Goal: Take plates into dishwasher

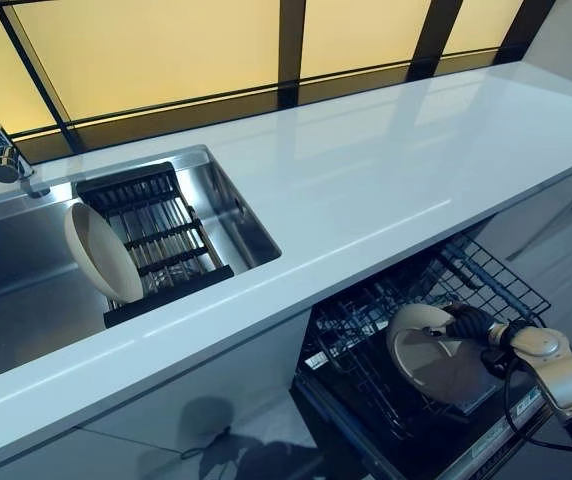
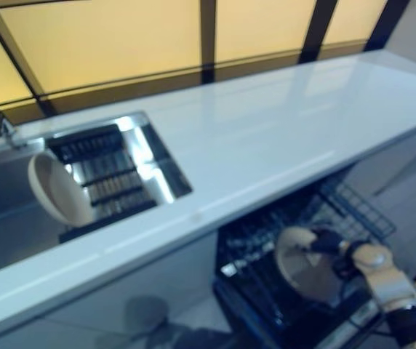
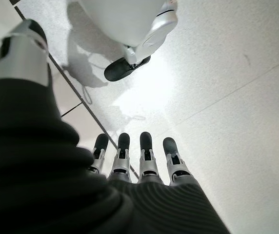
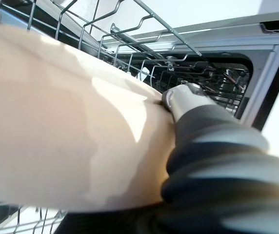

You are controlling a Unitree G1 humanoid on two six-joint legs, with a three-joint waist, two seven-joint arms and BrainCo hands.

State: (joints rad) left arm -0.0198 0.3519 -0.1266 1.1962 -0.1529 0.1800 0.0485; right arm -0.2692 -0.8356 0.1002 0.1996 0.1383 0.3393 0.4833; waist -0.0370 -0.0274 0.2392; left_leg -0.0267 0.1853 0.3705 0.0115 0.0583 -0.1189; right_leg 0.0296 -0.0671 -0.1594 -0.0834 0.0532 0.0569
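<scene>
— Right hand (image 1: 471, 322) is sitting closest to the head camera, low on the right, with its thumb and fingers pinching the rim of a beige plate (image 1: 434, 357) over the pulled-out dishwasher rack (image 1: 486, 275).

— Is it gripping firmly?

— Looking at the right wrist view, the thumb (image 4: 181, 97) is pressing on the plate's face near the edge; the fingers underneath are hidden, so I'm judging it as a pinch on the rim only.

— And the plate is hanging where?

— It's being held tilted above the rack's wires, not yet slotted between any tines as far as I can tell.

— What's worrying you?

— A rim pinch on a smooth plate could be slipping; if the plate is lowered flat instead of on edge, it may be landing across the tines and skating off, or knocking the wire frame.

— Anything else waiting?

— A second plate (image 1: 100, 253) is leaning upright against the dark drying rack (image 1: 156, 235) inside the sink (image 1: 231, 205), well apart from the dishwasher.

— The other hand?

— Left hand (image 3: 134, 158) is hanging idle, fingers straight and empty, pointing at the floor (image 3: 227, 97).
</scene>
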